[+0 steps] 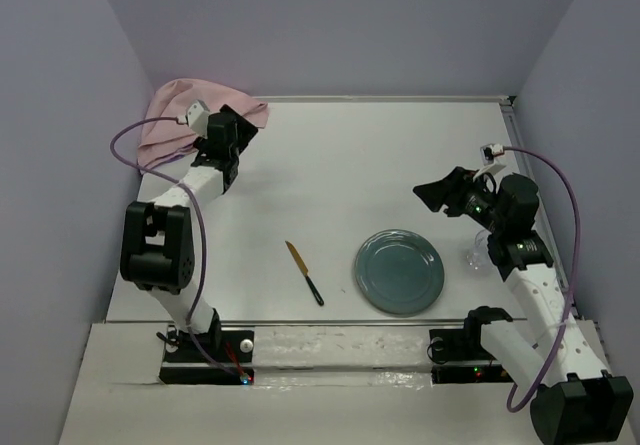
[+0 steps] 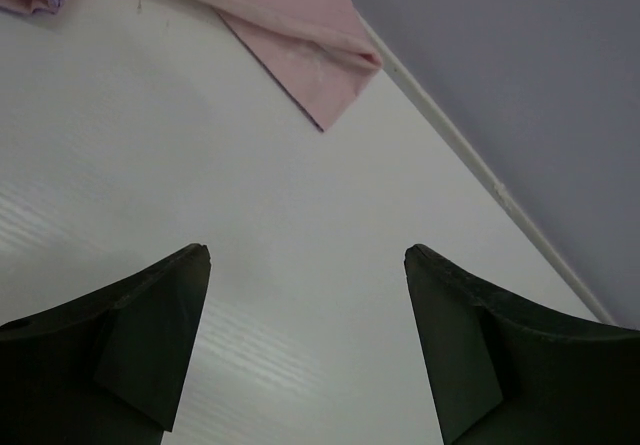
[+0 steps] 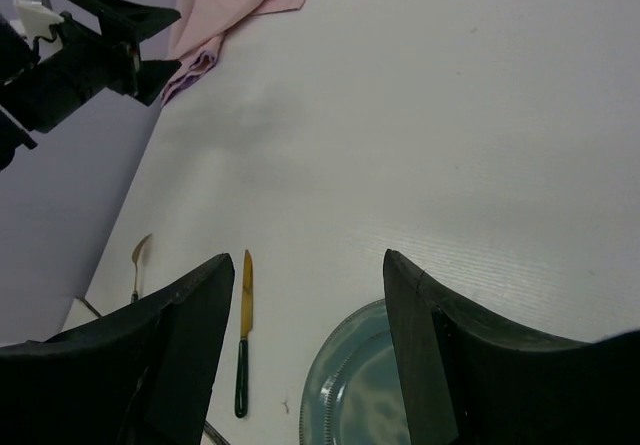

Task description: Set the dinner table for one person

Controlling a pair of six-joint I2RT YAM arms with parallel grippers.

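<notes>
Dinner table (image 1: 330, 165) is a large, flat, matte white rectangle.

The dinner table (image 1: 380, 155) looks matte, the cloth (image 1: 175, 100) soft, the plate (image 1: 399, 271) glossy.

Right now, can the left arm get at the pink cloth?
Probably yes. The left pincer is open just short of the pink cloth, whose corner points toward it, with only bare dinner table between them.

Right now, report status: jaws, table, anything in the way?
Left jaws open, right jaws open. Table has plate, knife; cloth at far corner. Nothing blocks cloth.
</notes>
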